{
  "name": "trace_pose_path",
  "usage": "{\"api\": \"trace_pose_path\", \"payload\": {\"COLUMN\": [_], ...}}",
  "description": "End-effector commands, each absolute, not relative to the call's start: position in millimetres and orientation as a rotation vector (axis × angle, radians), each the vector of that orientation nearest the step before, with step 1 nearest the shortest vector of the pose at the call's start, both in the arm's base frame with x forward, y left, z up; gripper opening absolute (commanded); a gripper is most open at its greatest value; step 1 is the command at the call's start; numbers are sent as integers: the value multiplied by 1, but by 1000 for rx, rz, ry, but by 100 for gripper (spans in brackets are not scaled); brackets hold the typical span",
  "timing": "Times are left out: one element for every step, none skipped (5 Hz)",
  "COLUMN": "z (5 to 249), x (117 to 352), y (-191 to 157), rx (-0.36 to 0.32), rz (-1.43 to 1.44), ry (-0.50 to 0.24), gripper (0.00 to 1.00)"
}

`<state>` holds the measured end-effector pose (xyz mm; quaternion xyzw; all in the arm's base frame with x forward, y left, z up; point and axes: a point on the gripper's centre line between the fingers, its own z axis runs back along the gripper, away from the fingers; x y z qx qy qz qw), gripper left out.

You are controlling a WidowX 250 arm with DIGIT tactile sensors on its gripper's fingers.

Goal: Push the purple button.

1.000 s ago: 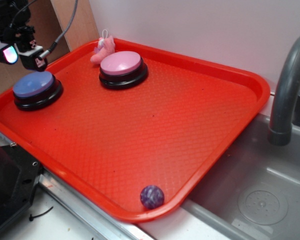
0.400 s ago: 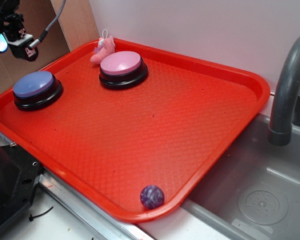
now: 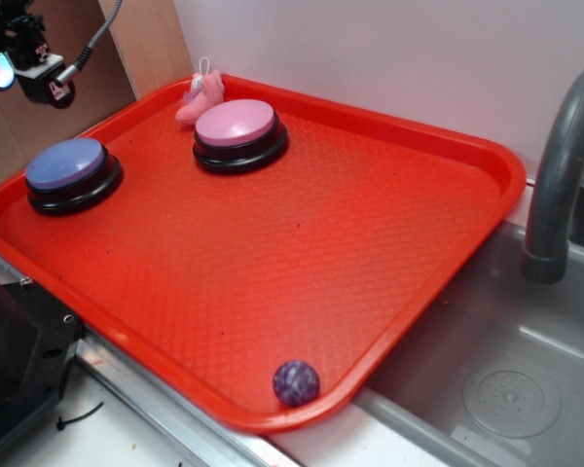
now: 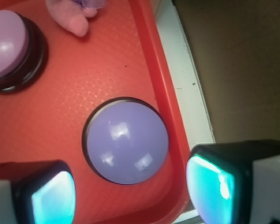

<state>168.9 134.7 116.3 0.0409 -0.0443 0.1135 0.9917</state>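
Observation:
The purple button (image 3: pixel 66 165) has a periwinkle dome on a black base and sits at the left end of the red tray (image 3: pixel 370 253). My gripper (image 3: pixel 21 80) hangs in the air above and behind it, at the top left corner, clear of the dome. In the wrist view the purple button (image 4: pixel 126 140) lies below, just ahead of my gripper (image 4: pixel 130 196). Both glowing fingertips (image 4: pixel 212 184) stand wide apart with nothing between them. The gripper is open.
A pink-topped button (image 3: pixel 236 125) stands at the tray's back, with a small pink plush toy (image 3: pixel 202 97) behind it. A dark purple ball (image 3: pixel 296 382) rests at the tray's front rim. A grey sink (image 3: pixel 506 389) and faucet (image 3: pixel 565 165) are at the right.
My gripper has risen away from the purple button. The buttons, toy and ball have not moved.

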Motion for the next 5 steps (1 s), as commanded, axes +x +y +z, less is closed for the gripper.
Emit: {"api": "trace_pose_path", "payload": {"z": [141, 145, 147, 149, 144], "x": [163, 160, 158, 155, 157], "y": [140, 140, 141, 141, 143], "rx": [105, 105, 112, 120, 97], "rz": [227, 232, 238, 231, 273], "ry": [-163, -174, -180, -196, -163], "gripper": [100, 100, 100, 100, 100]}}
